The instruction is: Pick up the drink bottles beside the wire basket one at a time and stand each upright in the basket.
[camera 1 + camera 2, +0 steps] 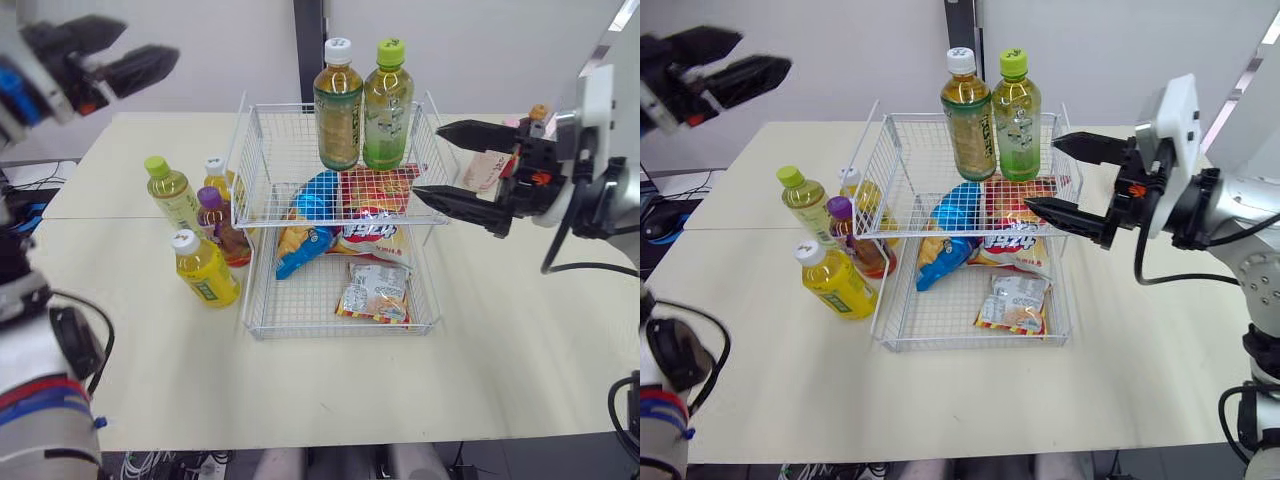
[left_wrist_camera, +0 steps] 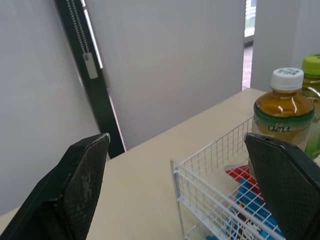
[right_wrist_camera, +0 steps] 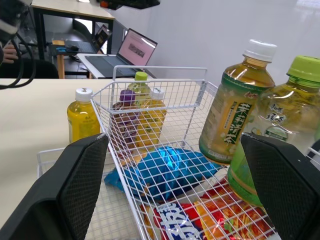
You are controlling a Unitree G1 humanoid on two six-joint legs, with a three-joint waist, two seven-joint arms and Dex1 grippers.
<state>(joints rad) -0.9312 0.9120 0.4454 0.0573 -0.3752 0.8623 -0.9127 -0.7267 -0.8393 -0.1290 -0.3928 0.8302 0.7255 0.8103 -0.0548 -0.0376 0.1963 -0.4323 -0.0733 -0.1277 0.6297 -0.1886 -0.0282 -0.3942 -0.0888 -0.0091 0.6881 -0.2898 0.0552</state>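
Four bottles [image 1: 205,268] upright on desk [image 1: 300,380], just beside wire basket [image 1: 285,106] left side. Left pincer [image 1: 150,42] wide, raised beyond that side, likely nearer; right pincer [image 1: 428,160] wide at basket's right side.

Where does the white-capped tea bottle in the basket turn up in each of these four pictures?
Left eye view: white-capped bottle stands at the back of the wire basket's upper shelf.
Right eye view: the bottle, same back edge.
Left wrist view: the bottle rises beyond the basket's corner.
Right wrist view: the bottle stands past the blue snack bag.
Shared landmark: the green-capped bottle beside it.
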